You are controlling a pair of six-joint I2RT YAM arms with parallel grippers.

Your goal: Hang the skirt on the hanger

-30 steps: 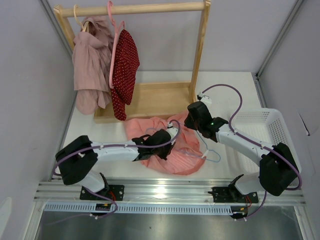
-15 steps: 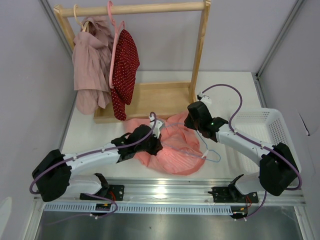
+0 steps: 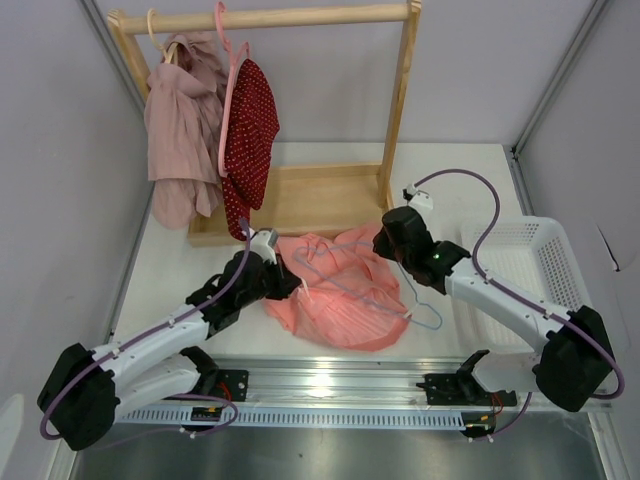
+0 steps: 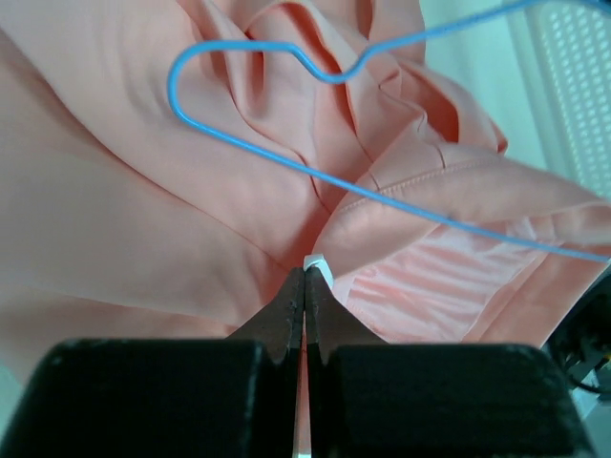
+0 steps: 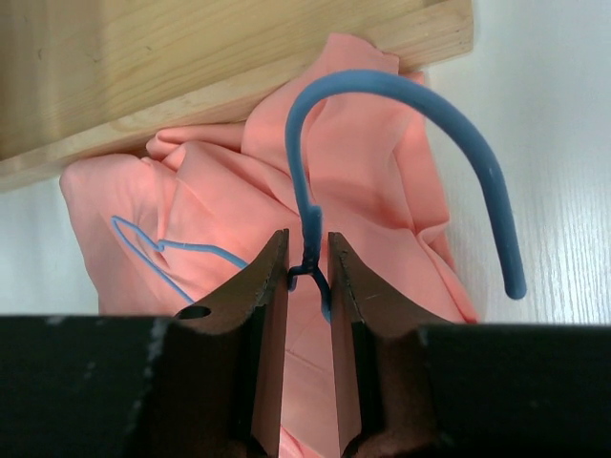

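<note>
I am seeing the left claw (image 4: 305, 277) closed tight at the left edge of the skirt (image 3: 335, 310), which is lying crumpled on the bench (image 3: 172, 262) under the hanger (image 5: 410, 91), while the right claw (image 5: 307, 272) is gripping that hanger's neck below its hook

A skirt (image 3: 335, 300) lay crumpled on the table (image 3: 450, 170), near the middle, just in front of the base of a clothes rack (image 3: 300, 200) that stood at the back left. A hanger (image 5: 372, 82) lay on top of the skirt, its hook pointing right. Two garments hung side by side at the left end of the rack's rail, a blouse (image 3: 180, 130) on the left and a dress (image 3: 250, 130) on the right. A basket (image 3: 560, 262) sat at the table's right edge. The left gripper (image 4: 305, 277) was at the skirt's left edge. The right gripper (image 5: 308, 258) was at its back right, with the hanger's neck between its jaws.
</note>
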